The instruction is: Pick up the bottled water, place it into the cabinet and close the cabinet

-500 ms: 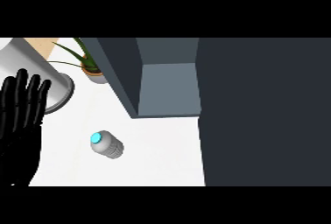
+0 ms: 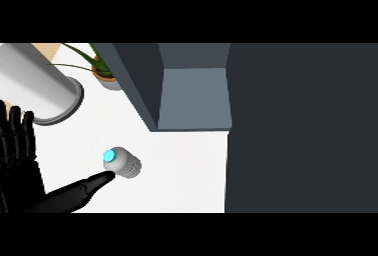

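Observation:
The bottled water (image 2: 123,163), pale grey with a cyan cap, stands on the white counter (image 2: 184,170) just in front of the cabinet. The grey cabinet (image 2: 193,97) is open, and its dark door (image 2: 299,125) fills the right side of the view. My left thumb (image 2: 74,195) comes in from the lower left, stretched out. Its tip shows in front of the bottle's lower left side, below the cap, and is not curled round it. My left hand (image 2: 18,150) rests open at the left edge, its other fingers up and apart from the bottle.
A large grey cylinder (image 2: 37,87) lies at the upper left. A potted plant (image 2: 105,76) stands between it and the cabinet's left wall. The open door blocks the counter's right side.
My left thumb has come into view, and its tip now shows in front of the bottle. The left hand has sunk a little along the left edge. The bottle has not moved.

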`<move>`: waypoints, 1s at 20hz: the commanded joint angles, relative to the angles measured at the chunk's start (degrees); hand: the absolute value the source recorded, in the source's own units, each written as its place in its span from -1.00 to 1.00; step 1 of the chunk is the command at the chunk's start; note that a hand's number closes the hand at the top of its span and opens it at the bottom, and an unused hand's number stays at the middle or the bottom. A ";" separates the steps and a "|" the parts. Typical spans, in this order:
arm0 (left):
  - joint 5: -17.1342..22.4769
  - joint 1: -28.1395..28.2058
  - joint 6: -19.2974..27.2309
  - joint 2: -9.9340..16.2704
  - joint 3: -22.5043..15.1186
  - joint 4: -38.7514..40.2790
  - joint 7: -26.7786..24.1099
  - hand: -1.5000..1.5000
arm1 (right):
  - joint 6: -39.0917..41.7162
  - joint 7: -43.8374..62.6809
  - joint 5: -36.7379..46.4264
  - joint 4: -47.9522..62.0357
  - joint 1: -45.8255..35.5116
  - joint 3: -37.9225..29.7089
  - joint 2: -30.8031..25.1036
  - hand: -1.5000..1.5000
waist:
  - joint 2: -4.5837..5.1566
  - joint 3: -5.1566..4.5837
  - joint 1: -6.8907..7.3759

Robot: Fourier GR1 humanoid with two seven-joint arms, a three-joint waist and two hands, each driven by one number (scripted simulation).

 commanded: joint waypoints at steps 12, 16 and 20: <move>-24.85 3.78 29.72 -0.82 -27.58 0.63 20.14 -1.00 | 3.17 9.30 -6.99 -17.45 18.05 3.21 0.02 -1.00 | 0.34 -0.10 0.04; -23.99 3.18 26.86 -0.82 -25.12 0.10 20.23 -1.00 | 6.77 6.74 -7.92 -19.92 23.78 3.08 -0.77 -1.00 | 0.32 -0.13 -0.12; -26.27 7.78 33.66 -0.82 -30.66 1.88 17.80 -1.00 | 7.02 6.13 -8.82 -20.61 25.01 1.52 -0.90 -1.00 | 0.30 -0.16 0.07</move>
